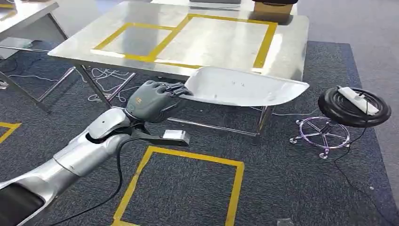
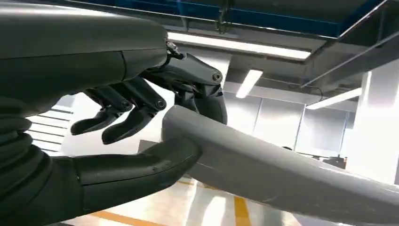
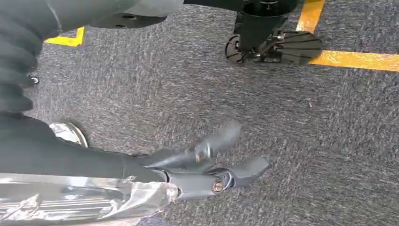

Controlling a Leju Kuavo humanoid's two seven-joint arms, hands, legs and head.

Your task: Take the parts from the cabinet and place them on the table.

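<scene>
Dark blue-grey carpet marked with yellow tape squares spreads under a steel table (image 1: 291,44) in the upper half of the head view, its top bearing two yellow-taped rectangles (image 1: 188,40) side by side. Just below the table's near edge, at centre frame, the robot's left hand (image 1: 153,100) grips one end of a long, white, shell-shaped moulded part (image 1: 242,87), which runs out toward the right and hangs over the floor in front of the table rather than above its top. The left wrist view shows the hold closely: the thumb (image 2: 141,167) presses against one face of the part's rim while dark fingers (image 2: 197,82) curl over the other. The right hand (image 3: 207,162) hangs low over the carpet with its fingers loosely apart and nothing in them. A black round stool (image 1: 355,106) with a chrome base stands at the right of the head view, a white object lying on its seat, and a brown box (image 1: 273,10) sits at the table's far edge. By the look of it, the carrying step is under way: the part is out of the cabinet and not yet delivered. The next move likely calls for raising the part clear of the table edge, carrying it forward over a taped rectangle, lowering it flat and only then letting go; held at one end, the long shell may tip or catch the edge.
</scene>
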